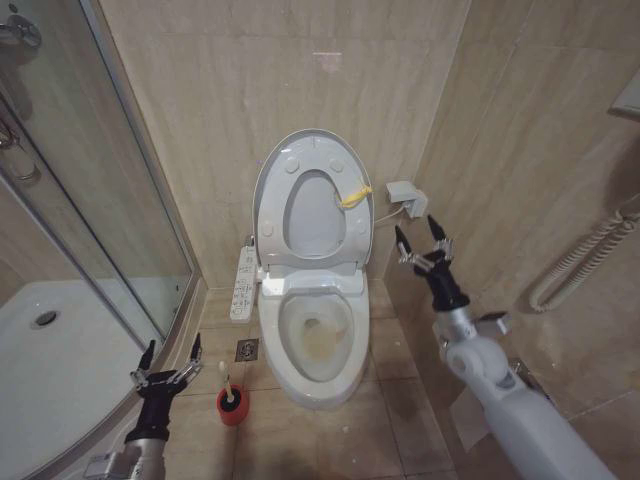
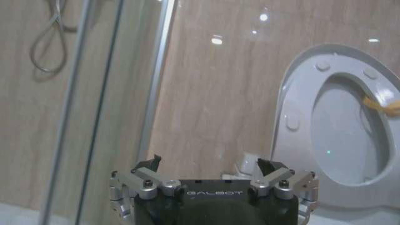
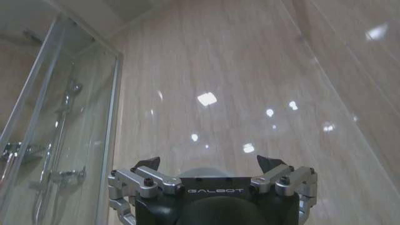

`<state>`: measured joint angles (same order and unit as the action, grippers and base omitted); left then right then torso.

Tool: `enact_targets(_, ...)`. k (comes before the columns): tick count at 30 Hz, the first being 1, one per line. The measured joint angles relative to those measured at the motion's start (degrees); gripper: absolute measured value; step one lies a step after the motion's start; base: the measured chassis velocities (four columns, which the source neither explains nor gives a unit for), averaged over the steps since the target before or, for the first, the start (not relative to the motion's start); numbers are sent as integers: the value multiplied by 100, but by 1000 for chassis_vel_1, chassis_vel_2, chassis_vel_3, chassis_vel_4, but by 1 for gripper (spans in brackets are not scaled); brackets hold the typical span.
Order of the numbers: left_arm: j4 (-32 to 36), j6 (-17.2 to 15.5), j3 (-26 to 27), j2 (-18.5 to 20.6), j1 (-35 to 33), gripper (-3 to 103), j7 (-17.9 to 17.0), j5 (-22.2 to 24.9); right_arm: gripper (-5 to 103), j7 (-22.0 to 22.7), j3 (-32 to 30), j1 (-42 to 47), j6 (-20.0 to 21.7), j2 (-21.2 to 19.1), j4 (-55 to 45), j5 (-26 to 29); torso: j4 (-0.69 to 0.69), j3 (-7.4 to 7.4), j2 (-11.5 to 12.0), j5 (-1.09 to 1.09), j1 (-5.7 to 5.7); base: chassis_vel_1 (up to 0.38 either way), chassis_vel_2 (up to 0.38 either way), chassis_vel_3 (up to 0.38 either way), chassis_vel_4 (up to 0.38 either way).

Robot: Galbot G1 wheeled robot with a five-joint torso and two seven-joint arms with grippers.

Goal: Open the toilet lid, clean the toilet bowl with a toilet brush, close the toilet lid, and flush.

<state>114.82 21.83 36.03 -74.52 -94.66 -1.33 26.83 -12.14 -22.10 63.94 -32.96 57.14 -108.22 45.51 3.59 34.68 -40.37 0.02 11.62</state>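
Two claws gape wide: left claw [image 1: 168,358] near the white-stick toilet brush [image 1: 229,390] in its red cup, right claw [image 1: 420,240] right of the raised white oval plastic toilet lid [image 1: 272,185]; stained white ceramic toilet bowl [image 1: 318,340] between.

You can read one word: "GALBOT", in pale capitals on the dark body of the left gripper [image 2: 212,171] and again on the right gripper [image 3: 211,169]. No other lettering here is legible to you.
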Motion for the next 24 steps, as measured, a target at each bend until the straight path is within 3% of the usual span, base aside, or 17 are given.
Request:
enact_targets(4, 149, -5, 40, 45, -53, 100, -10, 11, 100, 335, -198, 1132, 99, 14, -355, -478, 12, 0, 0, 0, 0, 0, 0, 0, 0)
enact_targets(13, 50, 3, -31, 197, 124, 100, -17, 91, 100, 849, -692, 2328, 189, 312, -746, -846, 8, 0, 0, -2, 0, 0, 0, 0, 0)
enact_targets(16, -115, 14, -79, 258, 328, 100, -16, 117, 100, 1067, -1042, 2901, 222, 689, -894, -1018, 9, 0, 0, -2, 0, 0, 0, 0, 0)
enact_targets(20, -198, 16, -79, 279, 403, 100, -19, 129, 100, 1322, -1206, 3146, 288, 863, -979, -1240, 9, 0, 0, -3, 0, 0, 0, 0, 0)
enact_targets(22, -288, 17, -69, 305, 451, 100, -20, 132, 100, 1740, -1398, 3498, 507, 1115, -1194, -1718, 9, 1, 0, -2, 0, 0, 0, 0, 0)
enact_targets(24, -317, 18, -67, 314, 459, 100, -19, 132, 100, 1761, -1414, 3589, 515, 1185, -1258, -1804, 9, 0, 0, -3, 0, 0, 0, 0, 0)
